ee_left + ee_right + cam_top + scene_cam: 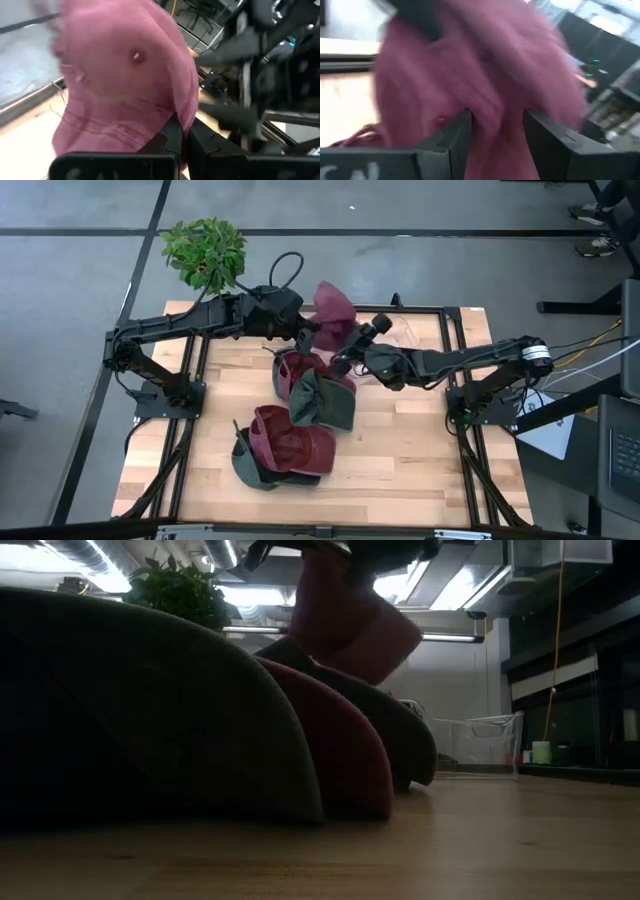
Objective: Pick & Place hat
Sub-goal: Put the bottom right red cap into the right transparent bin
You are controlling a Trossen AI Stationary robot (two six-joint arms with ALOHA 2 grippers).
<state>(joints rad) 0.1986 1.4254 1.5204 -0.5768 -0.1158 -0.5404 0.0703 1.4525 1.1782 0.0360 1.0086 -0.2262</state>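
I see my left gripper (312, 328) clamped tight on the maroon cap (334, 312), lifted near the bench's (420, 470) far edge. My right gripper (347, 360) straddles its fabric, jaws partly apart. Other caps (300, 420) lie mid-bench.

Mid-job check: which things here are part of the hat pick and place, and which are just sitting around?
In the job: pink hat, pinched by the left gripper; right gripper, fingers either side of its fabric.
Lying about: hats on the table, potted plant.

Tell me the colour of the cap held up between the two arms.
Maroon cloth cap; left wrist view shows it best.
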